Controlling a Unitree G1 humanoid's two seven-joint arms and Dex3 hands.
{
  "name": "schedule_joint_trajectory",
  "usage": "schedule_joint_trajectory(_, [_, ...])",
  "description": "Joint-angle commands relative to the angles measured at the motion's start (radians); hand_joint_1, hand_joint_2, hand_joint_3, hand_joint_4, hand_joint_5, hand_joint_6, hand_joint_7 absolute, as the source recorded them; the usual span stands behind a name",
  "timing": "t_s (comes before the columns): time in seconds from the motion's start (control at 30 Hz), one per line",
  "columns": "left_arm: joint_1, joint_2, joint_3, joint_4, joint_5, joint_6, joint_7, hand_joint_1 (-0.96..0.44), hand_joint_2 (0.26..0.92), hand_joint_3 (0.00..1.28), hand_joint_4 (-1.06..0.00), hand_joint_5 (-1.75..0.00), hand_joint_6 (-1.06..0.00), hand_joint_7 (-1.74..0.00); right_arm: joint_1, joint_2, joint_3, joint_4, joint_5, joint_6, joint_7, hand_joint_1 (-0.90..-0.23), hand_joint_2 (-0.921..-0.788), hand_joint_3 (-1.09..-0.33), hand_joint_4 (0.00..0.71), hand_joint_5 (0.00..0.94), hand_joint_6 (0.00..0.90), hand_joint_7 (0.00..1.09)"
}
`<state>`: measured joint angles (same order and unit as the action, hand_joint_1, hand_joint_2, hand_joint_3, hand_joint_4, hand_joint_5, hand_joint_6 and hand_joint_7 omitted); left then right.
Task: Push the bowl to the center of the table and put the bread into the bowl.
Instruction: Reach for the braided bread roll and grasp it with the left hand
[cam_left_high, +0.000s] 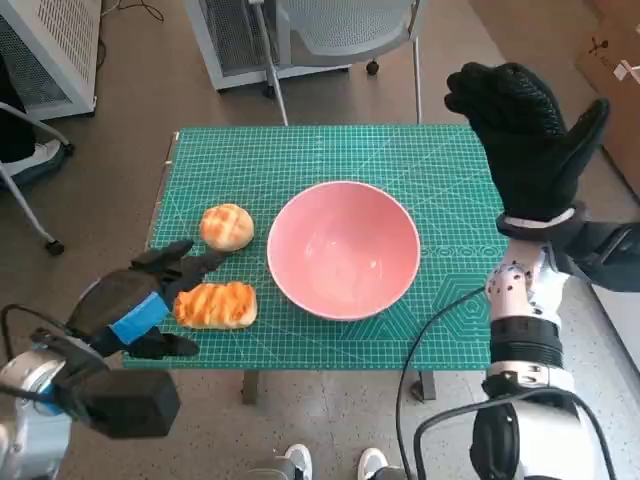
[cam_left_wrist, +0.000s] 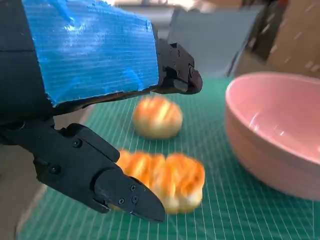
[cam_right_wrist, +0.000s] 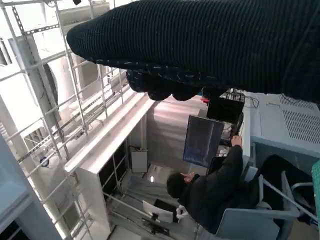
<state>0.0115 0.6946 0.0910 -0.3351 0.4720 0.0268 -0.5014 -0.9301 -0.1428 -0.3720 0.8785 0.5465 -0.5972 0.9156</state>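
The pink bowl (cam_left_high: 343, 248) (cam_left_wrist: 278, 131) sits near the middle of the green mat (cam_left_high: 320, 155). Left of it lie a round bun (cam_left_high: 227, 226) (cam_left_wrist: 157, 116) and a long striped bread (cam_left_high: 216, 305) (cam_left_wrist: 167, 179). My left hand (cam_left_high: 140, 300) (cam_left_wrist: 95, 120) hovers open just left of the striped bread, fingers spread around it without touching. My right hand (cam_left_high: 528, 135) (cam_right_wrist: 210, 45) is raised high above the table's right edge, open and holding nothing.
A grey chair (cam_left_high: 340, 30) stands behind the table's far edge. A white cabinet (cam_left_high: 55, 45) is at the far left. A person sits at a monitor (cam_right_wrist: 212, 187) in the right wrist view. A black cable (cam_left_high: 420, 340) hangs by the front right.
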Motion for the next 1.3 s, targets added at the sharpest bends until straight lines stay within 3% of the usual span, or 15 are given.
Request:
schedule_joint_trajectory(0.03, [-0.023, -0.018, -0.037, 0.007, 0.0, 0.062, -0.018, -0.31, 0.71, 0.0, -0.21, 0.0, -0.32, -0.02, 0.004, 0.003, -0.001, -0.003, 0.003, 0.016, -0.002, -0.641, -0.921, -0.7, 0.35, 0.002, 0.435, 0.0])
schedule_joint_trajectory(0.4, [-0.078, -0.033, -0.127, 0.073, 0.047, 0.152, -0.013, -0.28, 0.727, 0.01, -0.19, 0.0, -0.31, -0.01, 0.006, 0.002, -0.001, -0.02, 0.003, 0.03, -0.006, -0.649, -0.921, -0.701, 0.349, 0.001, 0.435, 0.0])
schedule_joint_trajectory(1.03, [-0.25, -0.056, -0.278, 0.441, 0.155, 0.086, 0.137, -0.27, 0.743, 0.01, -0.2, 0.0, -0.32, -0.01, 0.006, 0.008, -0.001, -0.023, 0.007, 0.036, 0.005, -0.634, -0.921, -0.704, 0.345, 0.001, 0.446, 0.0])
schedule_joint_trajectory(1.3, [-0.311, -0.068, -0.351, 0.585, 0.221, 0.054, 0.228, -0.2, 0.766, 0.01, -0.33, -0.02, -0.42, -0.03, 0.015, 0.008, 0.002, -0.045, 0.009, 0.047, 0.008, -0.632, -0.921, -0.707, 0.348, 0.002, 0.445, 0.0])
